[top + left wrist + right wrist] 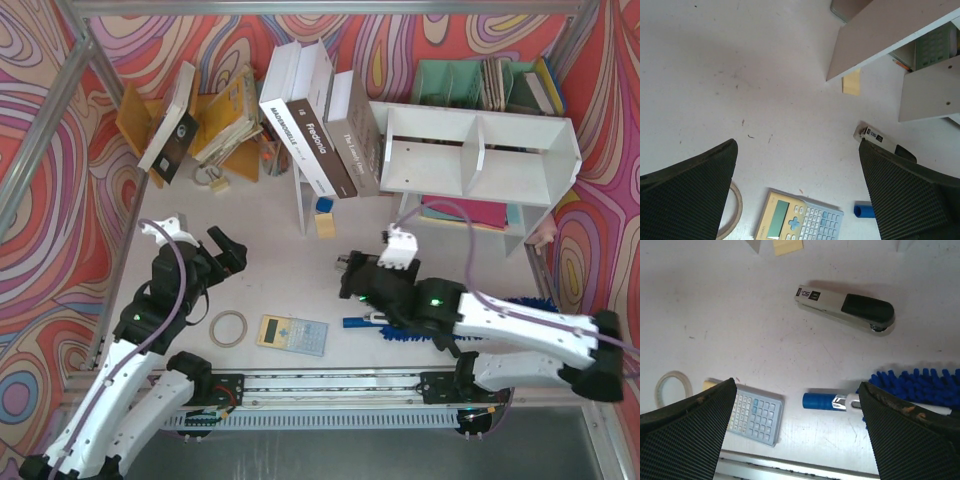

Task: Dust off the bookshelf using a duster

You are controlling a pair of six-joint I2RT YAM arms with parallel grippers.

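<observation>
The task is at its first step: picking up the long fluffy bright-blue microfibre duster, which nothing holds. It lies flat on the white worktop at the lower right of the right wrist view, with its slim blue handle pointing toward frame centre. The right tool hangs over that handle, spread wide and empty. The handle runs along the line between the fingers, so the next move likely calls for a wrist turn, a descent and a squeeze. The left tool, equally wide and empty, hovers at the overhead view's left. The wide white two-tier bookshelf stands at the upper right of that view, well apart from both tools.
</observation>
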